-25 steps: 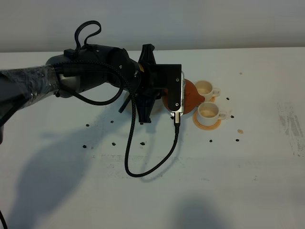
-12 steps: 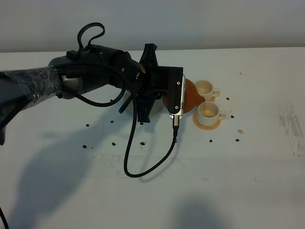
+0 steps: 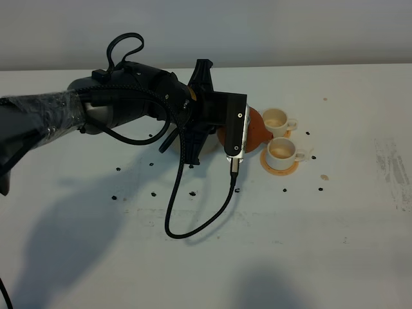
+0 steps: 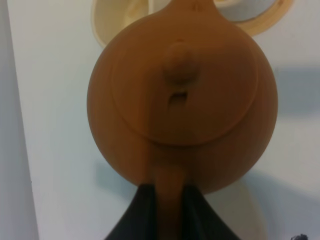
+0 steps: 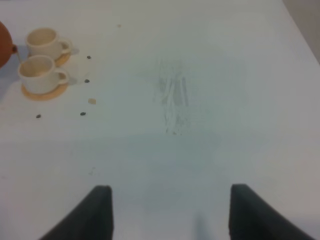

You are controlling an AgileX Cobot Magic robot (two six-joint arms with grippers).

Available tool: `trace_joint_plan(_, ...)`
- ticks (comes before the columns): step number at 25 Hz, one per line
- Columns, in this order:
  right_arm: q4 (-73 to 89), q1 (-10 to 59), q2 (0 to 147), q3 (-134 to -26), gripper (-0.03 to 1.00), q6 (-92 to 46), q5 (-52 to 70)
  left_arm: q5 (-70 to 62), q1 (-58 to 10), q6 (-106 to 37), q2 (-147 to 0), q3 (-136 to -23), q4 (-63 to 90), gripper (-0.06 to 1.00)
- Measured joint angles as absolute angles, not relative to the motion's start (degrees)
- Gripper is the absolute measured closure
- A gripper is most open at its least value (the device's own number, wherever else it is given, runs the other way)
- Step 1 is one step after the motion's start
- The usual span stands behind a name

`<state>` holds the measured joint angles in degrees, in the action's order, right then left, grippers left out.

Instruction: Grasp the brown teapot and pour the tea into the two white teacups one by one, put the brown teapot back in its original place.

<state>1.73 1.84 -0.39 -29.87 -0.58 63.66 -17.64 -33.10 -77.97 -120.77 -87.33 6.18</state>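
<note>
Brown teapot (image 4: 182, 95) handle clamped in left jaws, wrist view only, right jaws spread, empty

Brown teapot (image 3: 256, 129) aloft (lid on), spout beside white teacups (image 3: 281, 150).

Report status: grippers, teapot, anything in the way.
Left gripper shut on teapot handle, teapot aloft, spout by the cups. Right gripper open, empty, well clear. Nothing seen between spout and cups.
</note>
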Motion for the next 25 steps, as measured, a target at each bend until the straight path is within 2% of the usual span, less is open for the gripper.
trace_joint_plan(25,1.73,1.84,-0.39,-29.87,0.48,-0.58,63.66,-15.69,-33.77,-80.01,-120.77,-87.33,1.68,0.86)
